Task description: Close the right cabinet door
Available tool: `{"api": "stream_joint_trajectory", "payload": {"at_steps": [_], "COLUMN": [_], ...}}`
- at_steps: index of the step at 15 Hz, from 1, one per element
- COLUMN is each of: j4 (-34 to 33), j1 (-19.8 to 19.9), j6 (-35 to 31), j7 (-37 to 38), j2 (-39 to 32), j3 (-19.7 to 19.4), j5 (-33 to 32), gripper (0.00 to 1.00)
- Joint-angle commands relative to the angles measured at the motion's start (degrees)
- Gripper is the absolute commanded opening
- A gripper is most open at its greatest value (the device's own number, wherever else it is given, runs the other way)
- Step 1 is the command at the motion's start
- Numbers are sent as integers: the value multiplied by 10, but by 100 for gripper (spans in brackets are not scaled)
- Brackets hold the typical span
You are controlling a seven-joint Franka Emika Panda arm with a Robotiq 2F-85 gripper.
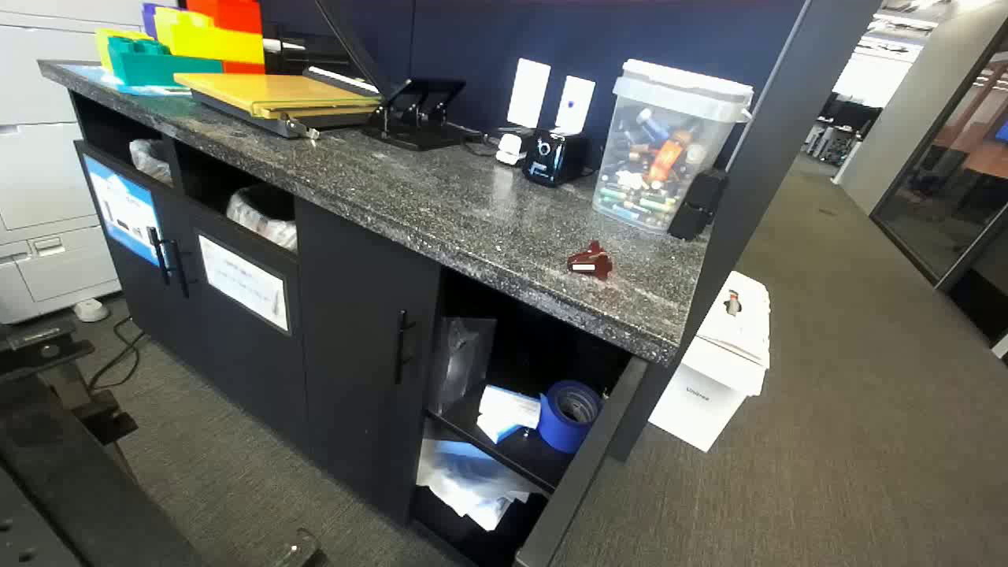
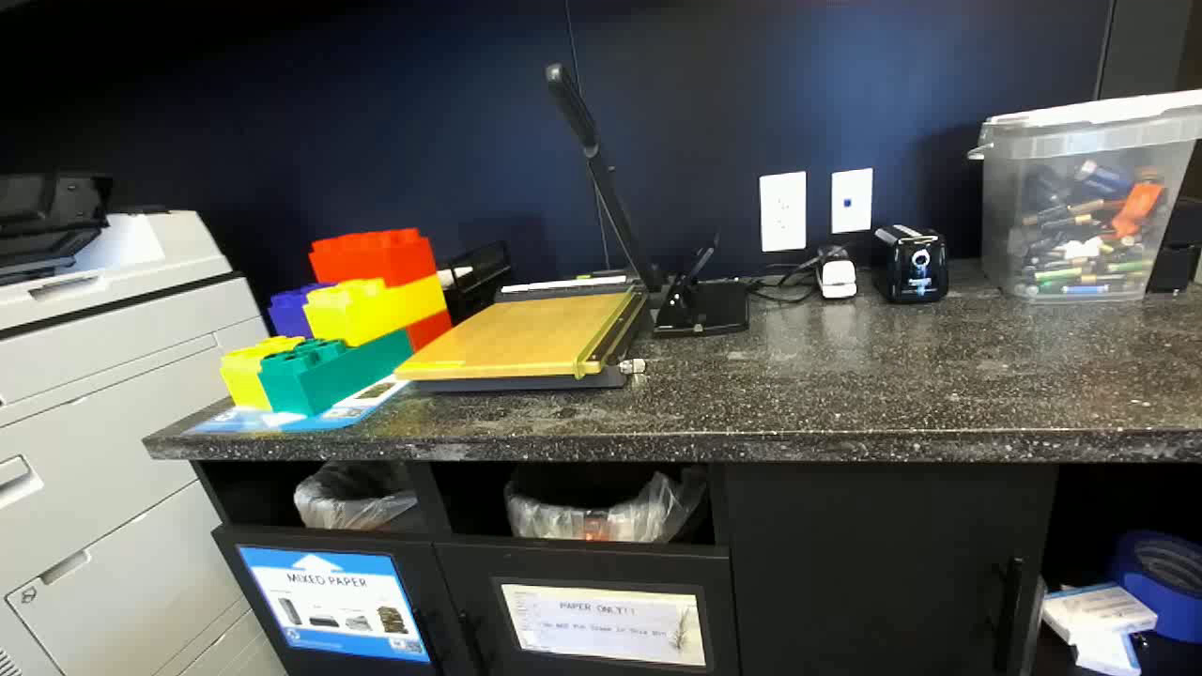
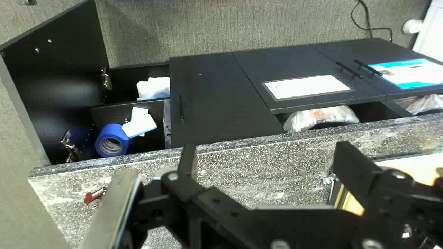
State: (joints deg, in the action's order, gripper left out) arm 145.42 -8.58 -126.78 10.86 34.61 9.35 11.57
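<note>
Right cabinet door standing open, showing only in part

In the wrist view the right cabinet door (image 3: 59, 83) is standing swung out, presenting its inner face and hinges (image 3: 68, 143) while its outer face is facing away. In an exterior view its narrow edge (image 1: 589, 457) is showing, with the lower border cutting it off. The gripper (image 3: 266, 155) is hanging apart from the door, its fingers (image 3: 351, 166) spread, the speckled countertop (image 3: 242, 176) showing between them; the lower border is cropping its body, and one finger is partly covering the paper cutter (image 3: 412, 166). On the cabinet shelf (image 1: 526, 455) a roll of blue tape (image 3: 112, 140) and a white-and-blue packet (image 3: 140, 122) are overlapping in view, leaving contact between them uncertain. The right border is slicing through the roll (image 2: 1178, 610) in an exterior view. Below, a crumpled pale bundle (image 1: 472, 480) is lying, proving too blurred for naming. In an exterior view a dark, unidentifiable structure (image 1: 71, 472) is occupying the lower left corner.
</note>
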Motion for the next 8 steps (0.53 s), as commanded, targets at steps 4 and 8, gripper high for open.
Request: {"api": "stream_joint_trajectory", "payload": {"at_steps": [4,8], "j4": [-16,-41], "j1": [9,52], "j6": [0,-14], "j7": [-23,-142], "j2": [-16,-68], "j3": [-15,-85], "j5": [-12,-73], "gripper": [100,100]}}
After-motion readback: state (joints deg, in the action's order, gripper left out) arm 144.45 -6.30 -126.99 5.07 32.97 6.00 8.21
